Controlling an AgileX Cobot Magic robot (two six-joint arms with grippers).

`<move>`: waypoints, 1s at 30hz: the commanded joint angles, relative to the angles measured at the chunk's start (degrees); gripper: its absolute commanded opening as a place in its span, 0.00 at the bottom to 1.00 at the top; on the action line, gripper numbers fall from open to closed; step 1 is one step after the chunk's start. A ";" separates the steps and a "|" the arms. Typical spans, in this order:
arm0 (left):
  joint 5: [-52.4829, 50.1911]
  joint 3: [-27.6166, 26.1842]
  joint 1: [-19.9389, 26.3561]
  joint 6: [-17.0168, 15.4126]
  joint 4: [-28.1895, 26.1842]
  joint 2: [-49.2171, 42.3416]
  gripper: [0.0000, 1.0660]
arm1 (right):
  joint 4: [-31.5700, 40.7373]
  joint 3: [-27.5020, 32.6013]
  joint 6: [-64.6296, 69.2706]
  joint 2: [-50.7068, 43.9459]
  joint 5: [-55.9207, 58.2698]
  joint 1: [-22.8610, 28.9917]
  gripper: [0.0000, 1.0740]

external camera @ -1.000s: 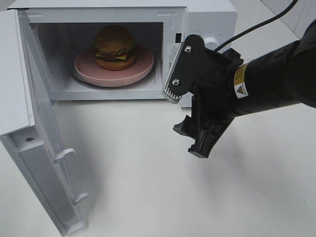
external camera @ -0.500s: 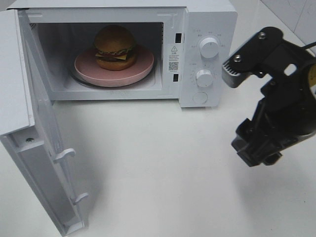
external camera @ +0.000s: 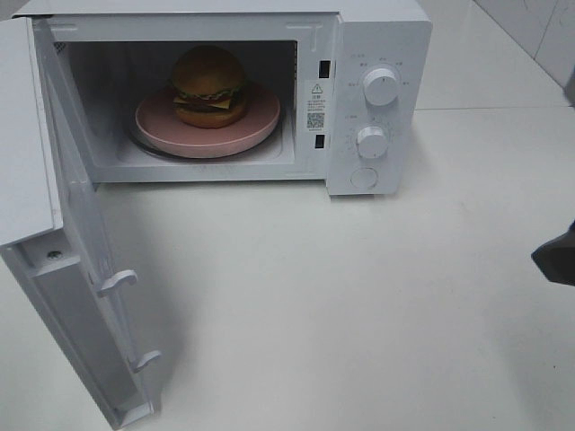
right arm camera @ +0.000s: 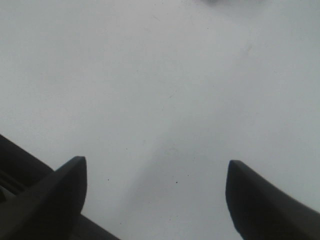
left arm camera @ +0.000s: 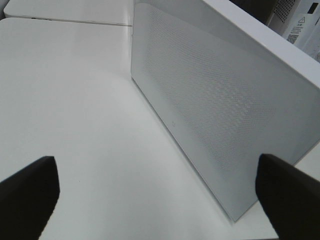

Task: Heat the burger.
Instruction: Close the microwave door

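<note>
The burger [external camera: 209,85], with its golden-brown bun, sits on a pink plate [external camera: 260,118] inside the white microwave [external camera: 377,36]. The microwave's door [external camera: 54,269] is swung wide open to the left. In the left wrist view my left gripper [left arm camera: 160,200] is open and empty, facing the outer face of that door [left arm camera: 210,95]. My right gripper [right arm camera: 155,195] is open and empty over bare white table. In the exterior view only a dark piece of the right arm [external camera: 561,256] shows at the right edge, far from the burger.
Two round knobs [external camera: 381,87] [external camera: 371,142] and a round button [external camera: 364,178] sit on the microwave's right-hand panel. The open door juts toward the front left. White tabletop [external camera: 341,305] stretches in front of the microwave.
The right arm has pulled back from in front of the microwave's control panel to the right, almost out of the exterior view. The burger, plate and door have not moved.
</note>
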 commanded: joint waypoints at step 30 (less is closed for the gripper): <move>-0.57 0.29 0.17 0.06 0.00 -1.03 0.94 | 3.95 10.83 5.56 -33.35 6.93 -19.08 0.68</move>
